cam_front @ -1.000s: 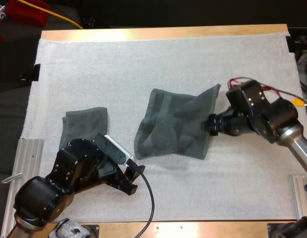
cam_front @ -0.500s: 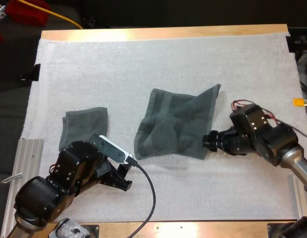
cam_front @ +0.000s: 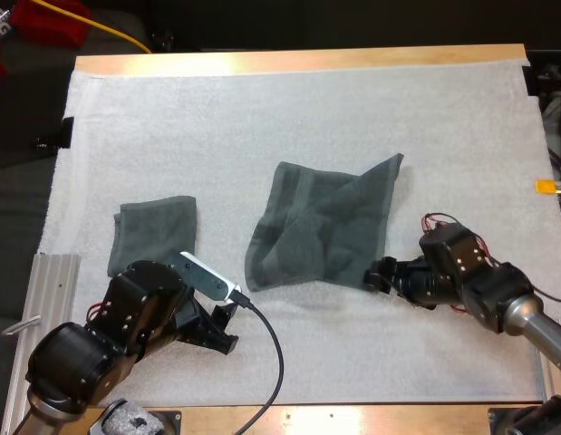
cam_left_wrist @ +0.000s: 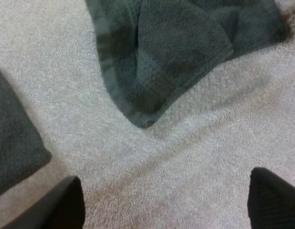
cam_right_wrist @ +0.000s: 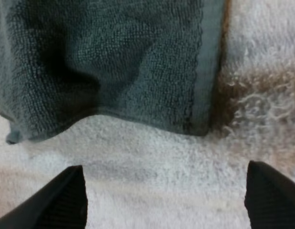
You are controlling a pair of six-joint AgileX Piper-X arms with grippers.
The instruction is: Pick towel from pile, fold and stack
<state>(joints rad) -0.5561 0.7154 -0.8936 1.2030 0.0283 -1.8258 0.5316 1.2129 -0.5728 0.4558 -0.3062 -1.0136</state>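
A dark grey-green towel [cam_front: 321, 227] lies loosely spread and creased in the middle of the white mat [cam_front: 289, 118]. A folded towel [cam_front: 153, 231] rests to its left. My left gripper [cam_front: 221, 331] hovers fairly high near the front of the mat, open, and faces the spread towel's front left corner [cam_left_wrist: 146, 121] with bare mat between. My right gripper [cam_front: 378, 274] is open at the towel's front right corner [cam_right_wrist: 197, 126], its fingertips [cam_right_wrist: 66, 195] standing apart just short of the hem. The folded towel's edge [cam_left_wrist: 14, 143] lies beside my left fingers [cam_left_wrist: 66, 205].
Aluminium rails sit at the table's front left [cam_front: 49, 299] and front right [cam_front: 547, 340]. The wooden table edge [cam_front: 298, 60] runs along the far side.
My right gripper has moved toward the front, from the towel's right edge to its front right corner. My left gripper has shifted slightly to the left.
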